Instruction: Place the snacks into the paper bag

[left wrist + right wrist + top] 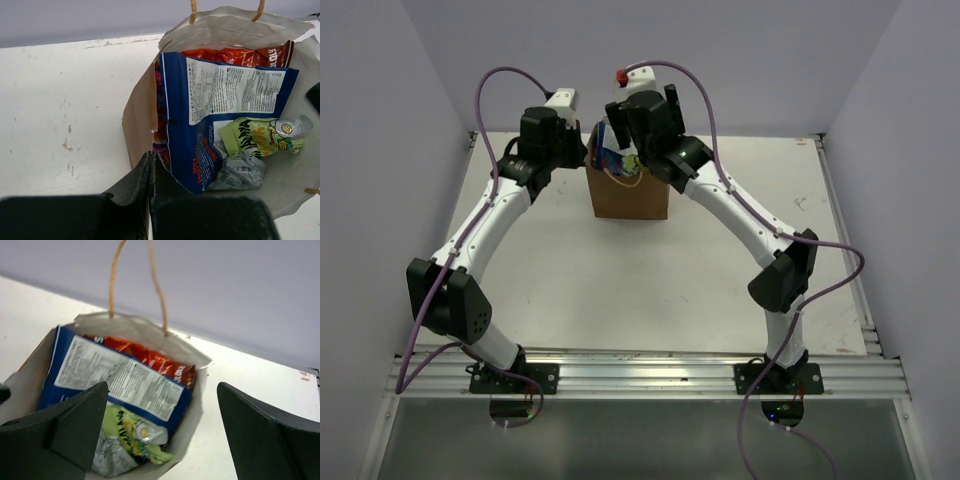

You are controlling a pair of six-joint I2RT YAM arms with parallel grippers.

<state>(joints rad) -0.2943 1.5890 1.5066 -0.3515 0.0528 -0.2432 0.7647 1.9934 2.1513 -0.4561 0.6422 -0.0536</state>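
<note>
Bag: brown kraft paper bag (pixel 628 195), upright, far centre of white table (pixel 570 270).
Inside: we see a blue-white packet (pixel 220 100), red-orange packet (pixel 235 56), yellow-green packet (pixel 252 137) and silver-grey packet (pixel 240 172).
Left gripper (pixel 151 175): pinching the bag wall.
Right gripper (pixel 162 390): spread, empty.
Progress: nearly done, we judge.

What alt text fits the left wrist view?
An open paper bag holds a blue-white packet, a red-orange packet behind it, a yellow-green packet and a silver-grey packet. The left pincer pinches the bag's rim, over a white table.
</note>
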